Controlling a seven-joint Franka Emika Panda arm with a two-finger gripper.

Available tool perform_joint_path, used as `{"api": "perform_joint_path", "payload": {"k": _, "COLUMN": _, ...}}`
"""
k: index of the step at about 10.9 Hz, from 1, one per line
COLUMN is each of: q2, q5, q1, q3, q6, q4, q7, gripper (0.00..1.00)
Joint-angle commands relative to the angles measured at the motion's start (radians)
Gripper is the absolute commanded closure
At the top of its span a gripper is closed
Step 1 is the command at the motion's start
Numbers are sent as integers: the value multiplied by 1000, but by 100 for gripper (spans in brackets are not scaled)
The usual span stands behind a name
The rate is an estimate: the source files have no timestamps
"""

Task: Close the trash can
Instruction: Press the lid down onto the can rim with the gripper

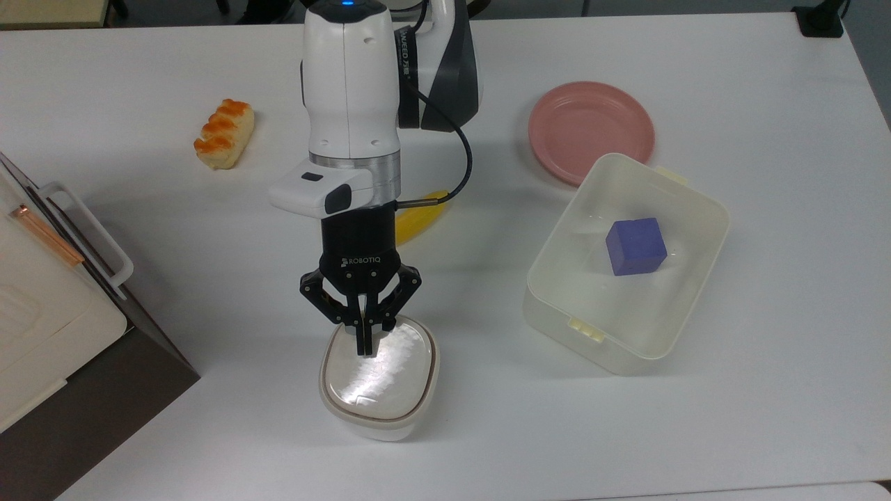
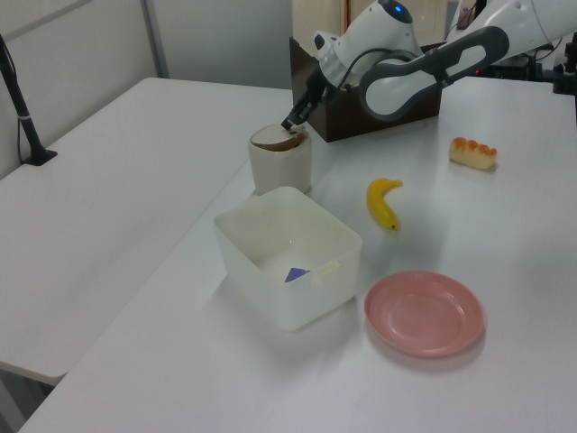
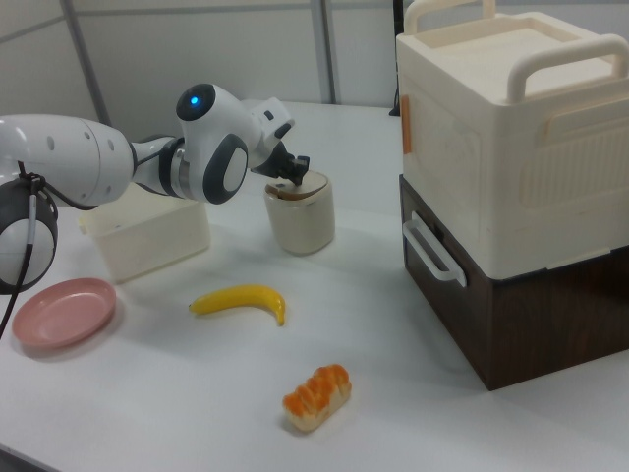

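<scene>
The cream-white trash can (image 1: 376,417) stands near the table's front edge in the top view. Its beige lid (image 1: 383,376) lies almost flat over the opening and shines with glare. My gripper (image 1: 364,348) is shut, with nothing held, and its joined fingertips rest on the lid's edge nearest the arm. In the left view the gripper (image 2: 290,124) touches the top of the trash can (image 2: 280,167) from the left view's right. In the right view the trash can (image 3: 300,218) sits beside the appliance, with the gripper (image 3: 295,180) on its lid.
A translucent tub (image 1: 689,292) holding a purple cube (image 1: 635,245) lies at the top view's right, with a pink plate (image 1: 590,129) behind it. A banana (image 1: 418,217) lies under the arm and a bread piece (image 1: 224,133) at the back left. A white-and-brown appliance (image 1: 62,334) fills the left edge.
</scene>
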Motion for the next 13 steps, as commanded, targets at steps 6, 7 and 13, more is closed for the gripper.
{"api": "perform_joint_path", "payload": {"k": 6, "q2": -36, "q5": -8, "q1": 8, "q3": -13, "q6": -18, "q4": -122, "q7": 9, "gripper": 94}}
{"api": "perform_joint_path", "payload": {"k": 7, "q2": -28, "q5": -8, "q1": 8, "q3": -13, "q6": -18, "q4": -128, "q7": 9, "gripper": 95}}
{"api": "perform_joint_path", "payload": {"k": 13, "q2": 6, "q5": -10, "q1": 8, "q3": -13, "q6": -25, "q4": -138, "q7": 6, "gripper": 94}}
